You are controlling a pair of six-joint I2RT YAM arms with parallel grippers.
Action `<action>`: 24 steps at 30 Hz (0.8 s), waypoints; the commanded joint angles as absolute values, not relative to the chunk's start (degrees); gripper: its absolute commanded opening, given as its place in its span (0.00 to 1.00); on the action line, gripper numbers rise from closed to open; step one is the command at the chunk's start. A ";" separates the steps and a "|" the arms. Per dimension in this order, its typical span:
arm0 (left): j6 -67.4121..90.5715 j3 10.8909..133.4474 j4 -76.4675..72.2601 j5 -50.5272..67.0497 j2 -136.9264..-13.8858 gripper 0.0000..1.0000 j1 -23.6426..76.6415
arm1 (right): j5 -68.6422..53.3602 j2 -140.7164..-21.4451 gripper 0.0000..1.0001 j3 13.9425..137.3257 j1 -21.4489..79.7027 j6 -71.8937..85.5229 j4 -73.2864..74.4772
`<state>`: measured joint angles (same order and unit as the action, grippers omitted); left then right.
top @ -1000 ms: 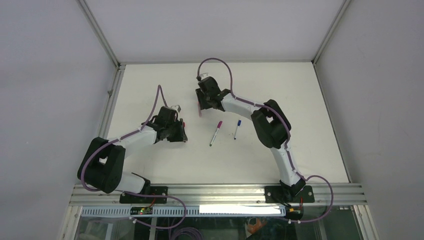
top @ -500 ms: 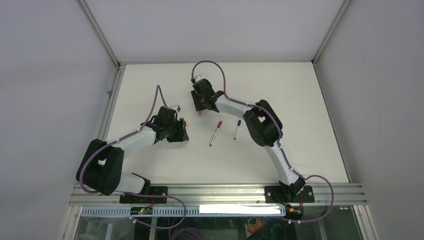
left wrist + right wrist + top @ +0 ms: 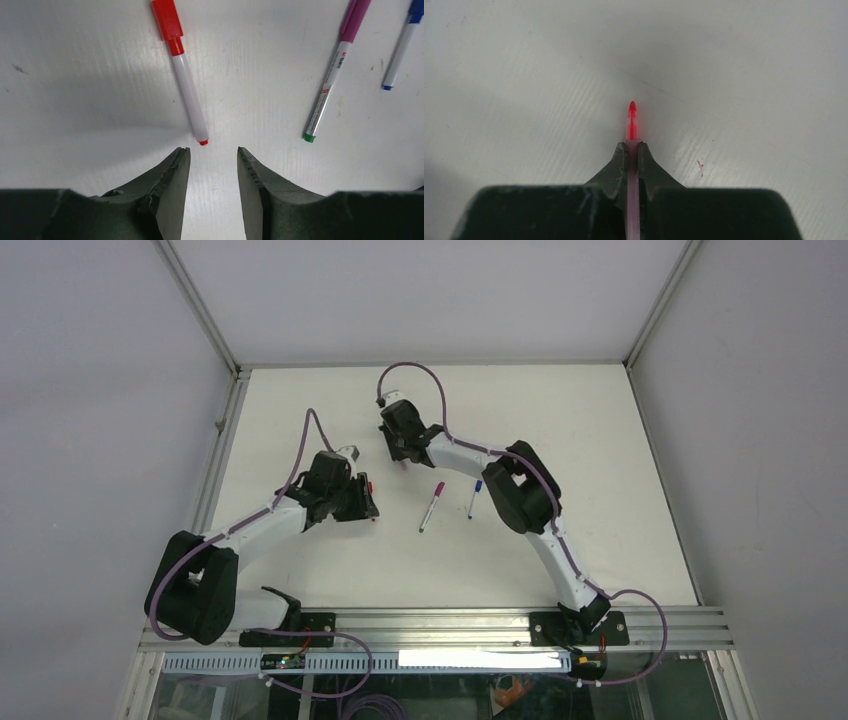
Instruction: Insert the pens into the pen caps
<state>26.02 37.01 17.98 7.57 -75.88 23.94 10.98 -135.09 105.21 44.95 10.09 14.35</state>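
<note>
Three lie on counter (image 3: 75, 60) ahead of L gripper (image 3: 213, 156), jaws part-open & empty: red-capped pen (image 3: 185, 80) nearest, magenta-capped pen (image 3: 334, 75) & blue-capped pen (image 3: 402, 45) off to one side; R gripper (image 3: 632, 147) pinches pinkish pen (image 3: 632, 122), red tip out front.

Left tool (image 3: 212, 155) parted, right tool (image 3: 633, 147) pinching pen (image 3: 632, 127), both apparently low
</note>
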 commanded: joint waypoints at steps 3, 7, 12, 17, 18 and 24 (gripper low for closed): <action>24.61 32.79 -0.43 11.56 -73.13 0.44 23.82 | 5.38 -124.92 0.00 91.40 44.07 13.08 5.02; 26.51 31.05 -20.64 16.28 -79.14 0.43 23.82 | -3.01 -116.08 0.00 80.56 43.15 20.38 -7.73; 31.68 30.78 -39.26 21.76 -88.36 0.40 23.90 | -6.33 -108.58 0.00 73.08 43.15 25.01 -17.19; 32.69 32.16 -45.50 24.39 -93.68 0.41 24.66 | -7.19 -105.68 0.00 71.83 43.10 24.88 -17.58; 32.88 32.02 -46.69 24.57 -94.01 0.41 24.76 | -7.21 -105.24 0.00 71.70 43.14 24.79 -17.62; 33.10 30.72 -50.20 25.03 -92.46 0.41 24.97 | -7.56 -104.24 0.00 70.26 43.15 25.32 -18.71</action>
